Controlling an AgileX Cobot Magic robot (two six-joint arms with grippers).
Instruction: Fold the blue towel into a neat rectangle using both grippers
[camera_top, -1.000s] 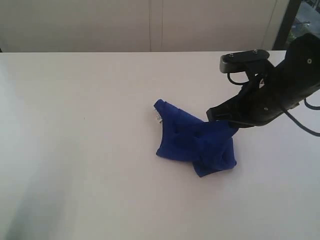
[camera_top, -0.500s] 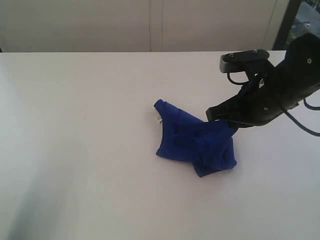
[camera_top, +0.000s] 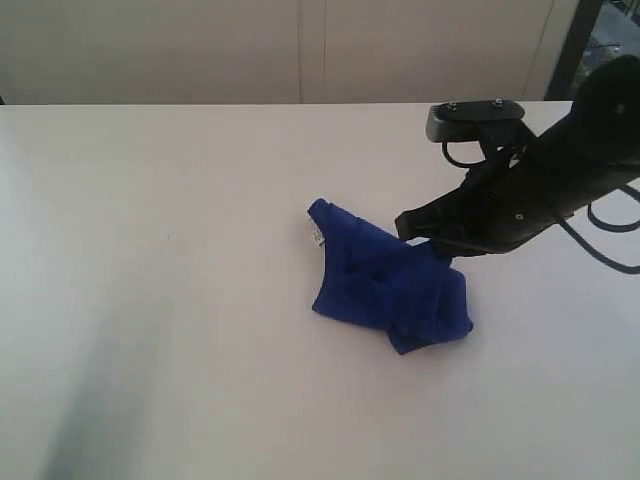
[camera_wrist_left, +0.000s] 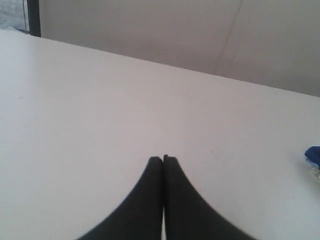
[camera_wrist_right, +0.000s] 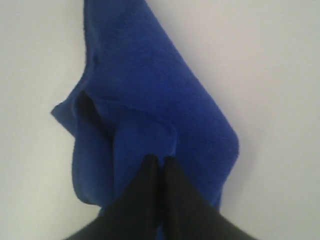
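Note:
The blue towel (camera_top: 385, 280) lies crumpled in a heap on the white table (camera_top: 180, 300), with a small white tag (camera_top: 317, 237) at its far left corner. My right gripper (camera_top: 440, 248) reaches in from the right and is shut on a raised ridge of the towel (camera_wrist_right: 150, 100), the cloth pinched between its black fingertips (camera_wrist_right: 149, 162). My left gripper (camera_wrist_left: 163, 159) is shut with nothing in it, above bare table; it does not show in the exterior view. From there only a blue corner of the towel (camera_wrist_left: 314, 154) shows at the picture's edge.
The table's far edge (camera_top: 250, 104) meets a pale wall. A dark post (camera_top: 568, 50) stands at the back right, behind the right arm and its black cables (camera_top: 610, 225).
My right gripper has shifted a little to the left, still shut, and the towel's pinched peak has gone left with it. The rest of the heap has barely moved.

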